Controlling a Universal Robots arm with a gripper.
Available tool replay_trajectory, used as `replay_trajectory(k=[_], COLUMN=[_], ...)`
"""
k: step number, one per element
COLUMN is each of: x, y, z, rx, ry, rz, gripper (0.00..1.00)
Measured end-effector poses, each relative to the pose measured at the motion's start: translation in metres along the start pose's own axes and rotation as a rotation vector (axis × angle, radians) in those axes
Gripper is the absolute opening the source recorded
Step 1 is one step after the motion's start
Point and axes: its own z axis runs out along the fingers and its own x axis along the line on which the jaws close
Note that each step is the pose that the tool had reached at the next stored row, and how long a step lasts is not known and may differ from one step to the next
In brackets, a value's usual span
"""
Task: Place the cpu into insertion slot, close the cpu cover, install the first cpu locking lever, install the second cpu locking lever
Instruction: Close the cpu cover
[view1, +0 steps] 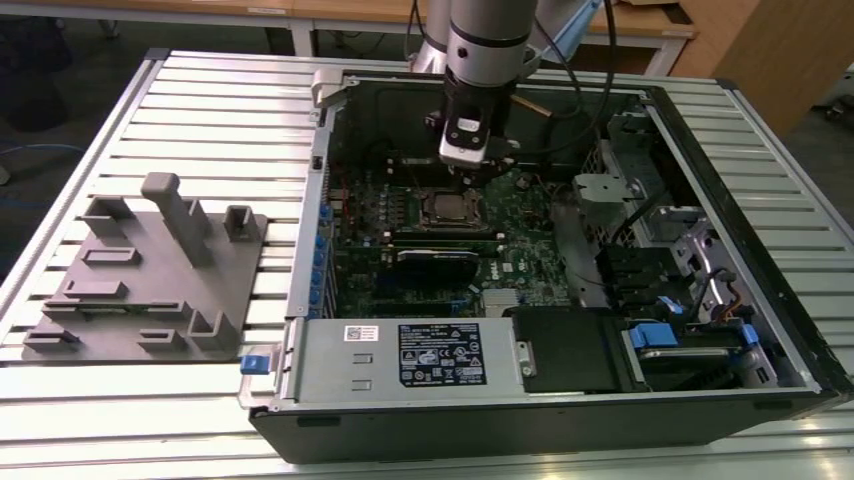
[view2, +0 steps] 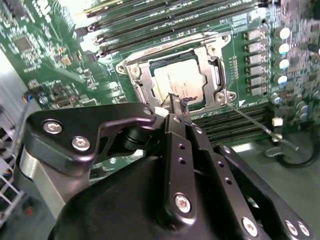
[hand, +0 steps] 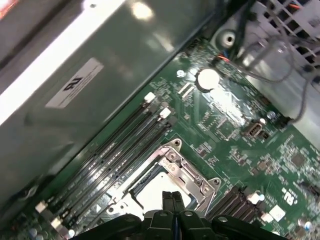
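Observation:
The cpu (view2: 181, 79) lies flat in the insertion slot (hand: 194, 183) on the green board, its silver top showing through the cut-out of the cpu cover (view2: 172, 55), which lies down over it. A thin wire locking lever (view2: 257, 124) sticks out sideways from one corner of the socket, away from the frame. My gripper (view2: 178, 103) hovers just above the socket's edge, its two thin fingers pressed together and shut on nothing. From outside, the gripper (view1: 465, 165) hangs inside the open case just behind the cpu (view1: 450, 208). Its fingertips (hand: 172, 199) sit over the chip's edge.
Long black memory slots (view2: 150, 25) run beside the socket. Black cables (view1: 587, 100) hang by the arm. A power supply (view1: 400, 355) and drive bays (view1: 667, 340) fill the case's near side. A grey fixture block (view1: 147, 270) stands on the slatted table at the exterior view's left.

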Motion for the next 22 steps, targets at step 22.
replay_trajectory(k=[22], x=[0.0], y=[-0.0001], z=[0.0031], rx=[0.0009], ry=[0.0095], rz=[-0.4], gripper=[0.1])
